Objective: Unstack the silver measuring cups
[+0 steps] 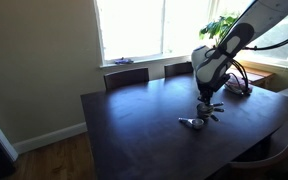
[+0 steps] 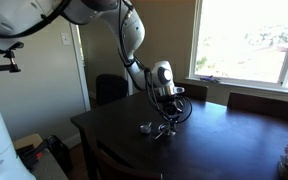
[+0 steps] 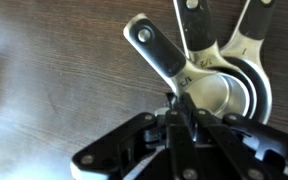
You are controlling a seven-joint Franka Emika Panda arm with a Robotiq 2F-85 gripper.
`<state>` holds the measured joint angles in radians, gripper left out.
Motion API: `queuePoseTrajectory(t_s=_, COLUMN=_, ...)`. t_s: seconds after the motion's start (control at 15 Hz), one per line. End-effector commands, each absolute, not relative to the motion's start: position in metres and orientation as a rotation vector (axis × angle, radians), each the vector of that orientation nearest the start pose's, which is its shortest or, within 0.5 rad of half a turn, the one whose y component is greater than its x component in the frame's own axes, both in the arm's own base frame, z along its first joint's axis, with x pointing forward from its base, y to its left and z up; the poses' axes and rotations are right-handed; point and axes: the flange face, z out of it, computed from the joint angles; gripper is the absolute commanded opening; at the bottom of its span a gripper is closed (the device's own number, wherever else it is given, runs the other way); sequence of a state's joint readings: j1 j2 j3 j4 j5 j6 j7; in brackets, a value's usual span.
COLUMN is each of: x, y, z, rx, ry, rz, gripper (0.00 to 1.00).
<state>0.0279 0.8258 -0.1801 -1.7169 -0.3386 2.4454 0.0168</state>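
**A:** In an exterior view, where does the gripper [image 1: 211,108] sit?

**B:** Low over the dark table [image 1: 134,135]. A loose cup [image 1: 192,123] lies just beside it, apart from it.

**A:** And from the opposite side?

**B:** It is the same: the gripper [image 2: 166,121] points down and the loose cup [image 2: 145,127] is near it on the table [image 2: 234,140]. The fingers are too small to read there.

**A:** What about the wrist view?

**B:** The silver measuring cups [image 3: 224,90] sit nested just beyond the gripper [image 3: 179,108]. Their handles [image 3: 154,48] fan away from it, so the long axis runs straight ahead of the fingers. The fingertips are drawn together at the near rim and look pinched on it.

**A:** So what does the next move turn on?

**B:** I judge it to be a lift from that near rim, right beside the base of one handle.
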Motion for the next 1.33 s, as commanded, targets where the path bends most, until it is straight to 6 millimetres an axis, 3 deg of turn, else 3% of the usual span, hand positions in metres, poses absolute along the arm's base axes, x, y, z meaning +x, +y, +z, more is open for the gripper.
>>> queuePoseTrajectory(t_s=0.0, x=0.632, y=-0.084, z=0.128, rx=-3.458, ry=-0.366, rz=0.184, gripper=0.04)
queuePoseTrajectory(t_s=0.13, x=0.632, y=-0.081, z=0.129, rx=-3.459, ry=-0.372, rz=0.177, gripper=0.04)
queuePoseTrajectory(t_s=0.73, x=0.638, y=-0.085, z=0.103, rx=-3.418, ry=-0.002, rz=0.178, gripper=0.03)
queuePoseTrajectory(t_s=0.93, x=0.634, y=-0.08, z=0.103, rx=-3.352, ry=0.136, rz=0.161, gripper=0.03)
queuePoseTrajectory(t_s=1.27, x=0.634, y=-0.074, z=0.103, rx=-3.298, ry=0.227, rz=0.149, gripper=0.03)
